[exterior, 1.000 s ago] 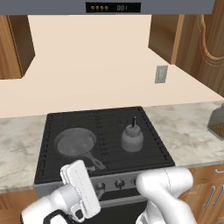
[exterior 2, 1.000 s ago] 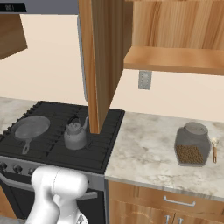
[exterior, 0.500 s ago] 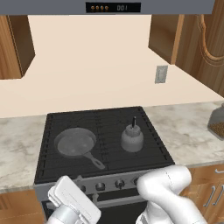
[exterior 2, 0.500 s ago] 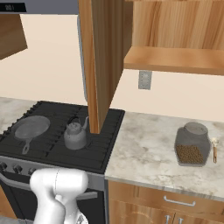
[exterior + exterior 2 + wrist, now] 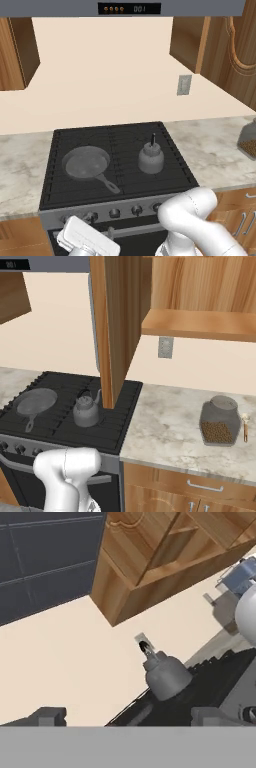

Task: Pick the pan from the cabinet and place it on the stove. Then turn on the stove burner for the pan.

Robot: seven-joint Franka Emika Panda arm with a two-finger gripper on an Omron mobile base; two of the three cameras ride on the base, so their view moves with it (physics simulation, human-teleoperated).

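One pan [image 5: 86,163] sits at the centre left of the left base view, and one kettle [image 5: 151,158] stands just right of centre there, both on the one stove [image 5: 165,140]. The stove's front strip shows a row of small knobs [image 5: 114,213]; about four can be counted in the left base view, with the rest hidden behind the arm. One glass jar [image 5: 218,420] stands at the right of the right base view. One wall outlet [image 5: 165,347] appears at upper centre there. One open cabinet door [image 5: 114,321] hangs at upper centre.
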